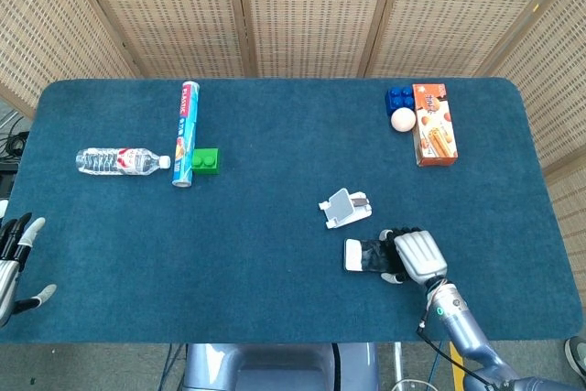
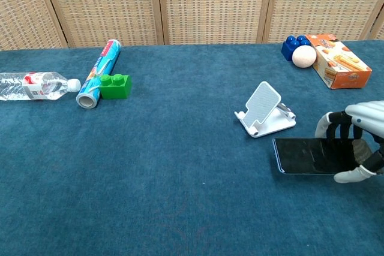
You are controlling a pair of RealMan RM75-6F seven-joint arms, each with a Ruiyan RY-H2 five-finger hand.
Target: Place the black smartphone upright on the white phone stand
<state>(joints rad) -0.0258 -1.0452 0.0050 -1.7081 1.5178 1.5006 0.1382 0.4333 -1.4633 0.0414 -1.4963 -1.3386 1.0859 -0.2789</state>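
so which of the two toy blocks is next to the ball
The blue block, at the far right of the table, touching the white ball beside the orange box. The green block sits far left by the plastic-wrap roll.

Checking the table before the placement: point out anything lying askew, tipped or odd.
Two things lie on their sides: the water bottle and the plastic-wrap roll, with a green block against the roll. The black smartphone is tilted up in the right hand, not flat. The white phone stand sits upright, holding nothing.
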